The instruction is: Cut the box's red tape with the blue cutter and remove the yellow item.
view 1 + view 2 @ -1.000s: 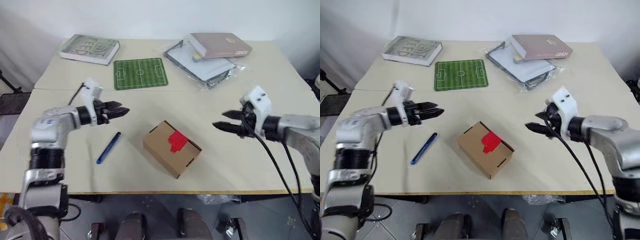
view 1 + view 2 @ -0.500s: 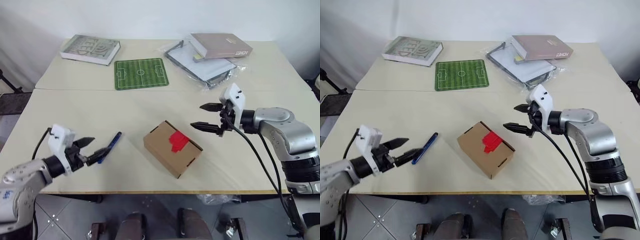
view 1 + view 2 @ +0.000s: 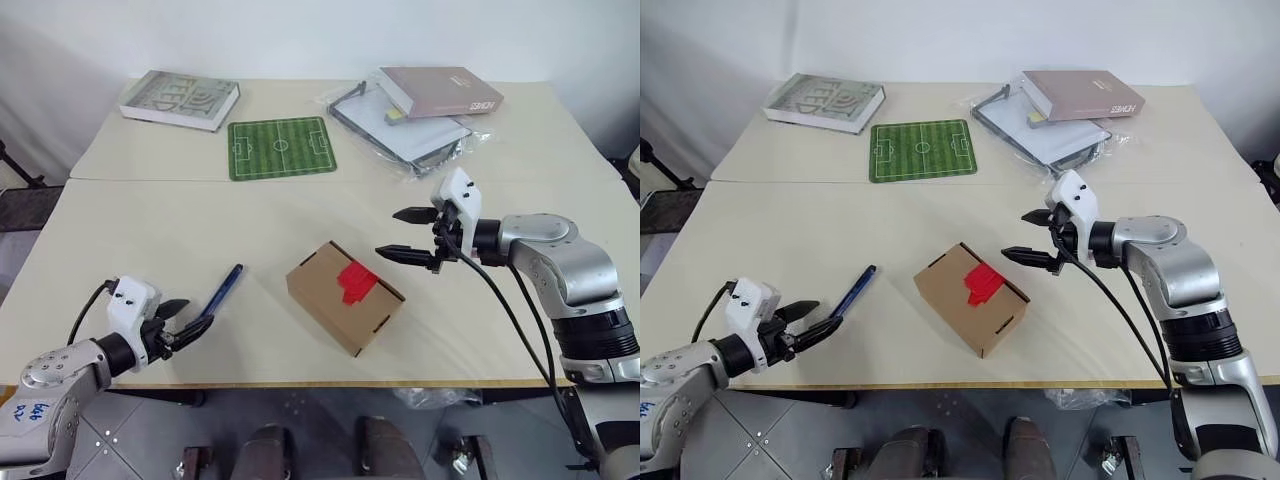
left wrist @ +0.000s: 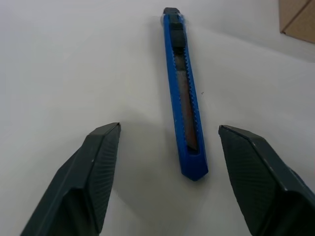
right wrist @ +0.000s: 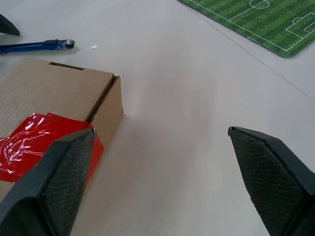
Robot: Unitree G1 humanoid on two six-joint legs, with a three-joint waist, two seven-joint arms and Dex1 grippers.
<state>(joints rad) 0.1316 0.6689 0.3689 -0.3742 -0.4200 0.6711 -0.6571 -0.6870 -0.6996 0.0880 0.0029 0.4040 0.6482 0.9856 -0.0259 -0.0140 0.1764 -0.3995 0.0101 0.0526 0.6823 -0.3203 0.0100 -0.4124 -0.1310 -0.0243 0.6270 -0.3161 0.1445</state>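
The brown box lies near the table's front middle, with the red tape across its closed top flap. To its left lies the blue cutter, flat on the table. My left gripper hovers open at the cutter's near end, and in the left wrist view that end of the cutter sits between the fingers, untouched. My right gripper is open, just right of the box and above the table. In the right wrist view the box and tape lie at the left. The yellow item is hidden.
A green football-pitch mat lies behind the box. A grey-green book sits at the back left. A mauve book rests on a plastic-wrapped folder at the back right. The table's front edge runs close under the left gripper.
My left arm dropped from above the table and drew back to the front edge, behind the cutter's near end. My right gripper swung left toward the box and opened wider.
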